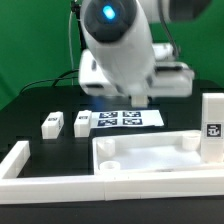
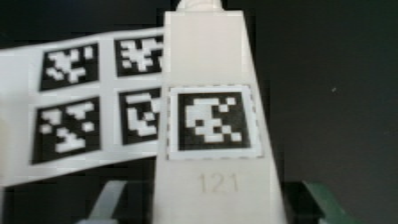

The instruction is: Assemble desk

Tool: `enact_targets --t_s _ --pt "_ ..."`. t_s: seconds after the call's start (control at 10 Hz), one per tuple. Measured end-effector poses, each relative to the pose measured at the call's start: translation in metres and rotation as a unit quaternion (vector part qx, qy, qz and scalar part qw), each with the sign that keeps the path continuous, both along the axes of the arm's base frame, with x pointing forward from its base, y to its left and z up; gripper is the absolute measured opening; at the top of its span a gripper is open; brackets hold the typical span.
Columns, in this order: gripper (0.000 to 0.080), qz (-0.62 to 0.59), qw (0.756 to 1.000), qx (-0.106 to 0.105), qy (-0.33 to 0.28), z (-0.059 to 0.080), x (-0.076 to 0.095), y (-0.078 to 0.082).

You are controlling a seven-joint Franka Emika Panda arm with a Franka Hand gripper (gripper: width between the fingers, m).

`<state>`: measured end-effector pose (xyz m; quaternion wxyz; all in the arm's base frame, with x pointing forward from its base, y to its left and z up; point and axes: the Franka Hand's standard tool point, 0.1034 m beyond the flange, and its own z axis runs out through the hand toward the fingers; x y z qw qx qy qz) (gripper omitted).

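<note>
The white desk top (image 1: 150, 157) lies in front, rim up. Two short tagged legs (image 1: 51, 124) (image 1: 82, 124) lie to the exterior view's left of the marker board (image 1: 121, 120). A third leg (image 1: 212, 128) stands upright at the desk top's right end. My gripper (image 1: 136, 99) hangs low at the marker board's far edge. In the wrist view, a fourth leg (image 2: 215, 120) with a tag and the number 121 lies between my fingers (image 2: 111, 200). My gripper (image 2: 215, 205) is closed on the leg.
Long white fence bars (image 1: 30, 170) run along the front and the exterior view's left. The marker board also shows beside the leg in the wrist view (image 2: 80, 100). The table is black with a green backdrop behind.
</note>
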<state>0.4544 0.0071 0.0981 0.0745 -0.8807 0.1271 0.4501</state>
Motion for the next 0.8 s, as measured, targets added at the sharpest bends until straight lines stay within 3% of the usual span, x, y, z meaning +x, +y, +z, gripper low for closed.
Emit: enact_targets --t_s 0.1,0.2,0.3,0.6,0.7,0.8 --pt "0.0288 -0.009 1.0 0.002 -0.004 0.011 0.012 -0.012" --pt "0.0288 0.005 0.999 -0.019 -0.046 0.009 0.027 -0.022" --pt "0.0288 0.03 0.994 -0.041 -0.094 0.007 0.034 -0.022" --pt "0.0289 0.023 0.984 -0.051 -0.167 0.011 0.039 -0.016" --pt "0.0289 0.01 0.982 -0.05 -0.182 0.021 0.051 -0.01" --pt "0.0289 -0.017 0.977 -0.041 -0.209 0.046 0.075 -0.013"
